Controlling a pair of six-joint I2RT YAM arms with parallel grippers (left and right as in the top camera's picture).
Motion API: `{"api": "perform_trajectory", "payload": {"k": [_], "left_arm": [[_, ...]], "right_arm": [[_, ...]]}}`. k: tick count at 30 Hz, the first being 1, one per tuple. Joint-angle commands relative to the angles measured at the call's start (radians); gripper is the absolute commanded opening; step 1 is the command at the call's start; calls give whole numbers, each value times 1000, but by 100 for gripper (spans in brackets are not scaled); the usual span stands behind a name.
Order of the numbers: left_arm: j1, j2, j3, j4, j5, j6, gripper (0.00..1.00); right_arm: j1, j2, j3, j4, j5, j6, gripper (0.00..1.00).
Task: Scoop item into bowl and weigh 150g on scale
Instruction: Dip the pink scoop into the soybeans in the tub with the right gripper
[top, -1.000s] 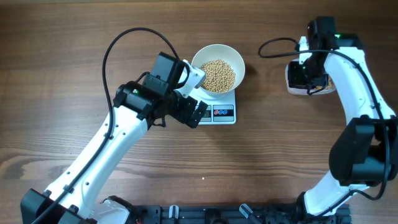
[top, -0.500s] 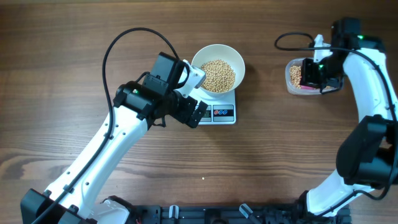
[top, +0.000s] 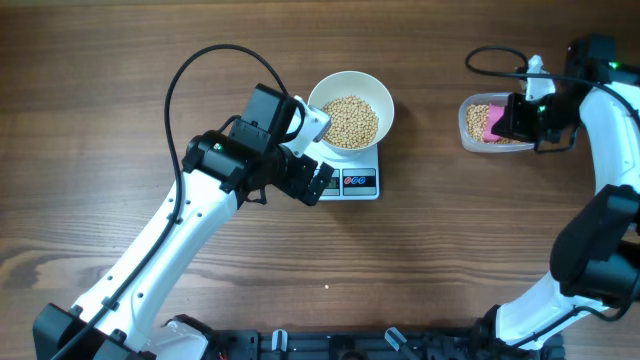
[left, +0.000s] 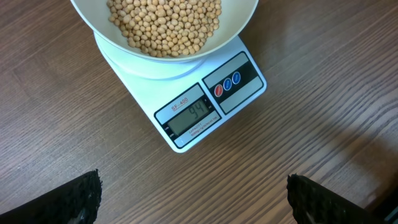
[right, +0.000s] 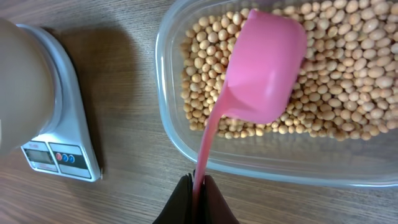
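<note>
Right wrist view: your right hand (right: 198, 186) clamps the pink scoop (right: 264, 68) by its thin handle; it could swivel, spilling beans (right: 348, 93) past the tub (right: 261, 167). Left hand (left: 194, 202) open.

Wooden table (top: 100, 80) with 1 white scale (top: 358, 183) and 1 clear tub (top: 464, 120), well apart

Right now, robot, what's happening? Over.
Left jaws open by scale. Right jaws shut on pink scoop, in bean tub. Bowl of beans on scale, display 94. Nothing in the way.
</note>
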Motion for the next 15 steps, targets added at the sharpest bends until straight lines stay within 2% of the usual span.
{"api": "perform_trajectory", "payload": {"k": [1, 15], "left_arm": [[6, -22, 14, -1, -6, -10, 100], [6, -22, 14, -1, -6, -10, 100]], "right_arm": [[-9, 11, 3, -21, -112, -37, 4], [-62, 0, 3, -68, -111, -42, 4]]}}
